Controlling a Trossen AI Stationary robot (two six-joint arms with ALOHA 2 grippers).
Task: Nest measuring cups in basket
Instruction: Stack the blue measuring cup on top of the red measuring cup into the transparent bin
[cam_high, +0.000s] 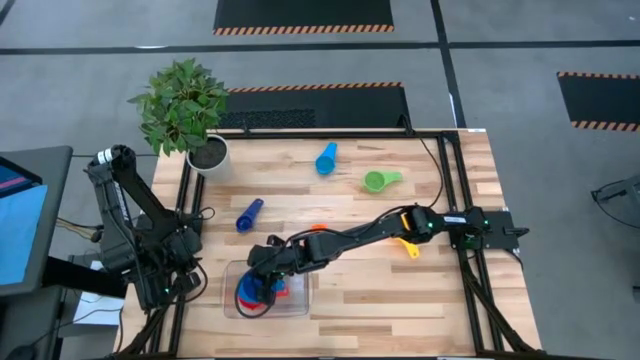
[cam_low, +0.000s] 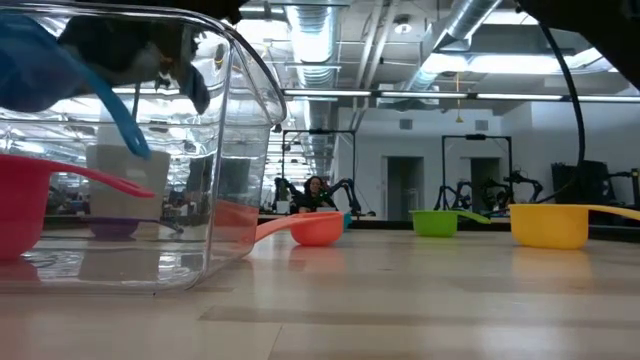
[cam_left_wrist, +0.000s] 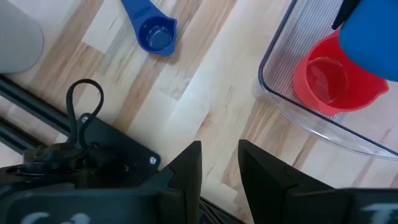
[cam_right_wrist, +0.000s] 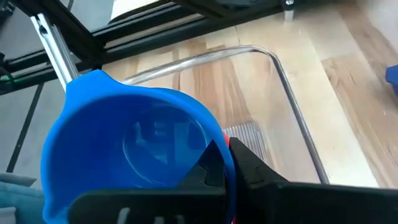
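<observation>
Robotics lab: more arm rigs (cam_low: 480, 190) behind.

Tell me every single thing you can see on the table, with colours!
Basket: one, clear, near front edge.
Red measuring cup: one, inside basket.
Blue measuring cup: one, held over basket.
Dark blue measuring cup: one, behind basket.
Orange measuring cup: one, beside basket.
Light blue measuring cup: one, far side.
Green measuring cup: one, far side.
Yellow measuring cup: one, under right arm.
Potted plant: one, green, white pot, far left corner.
Right gripper: shut on blue measuring cup.
Left gripper: open, waiting left of basket.
</observation>
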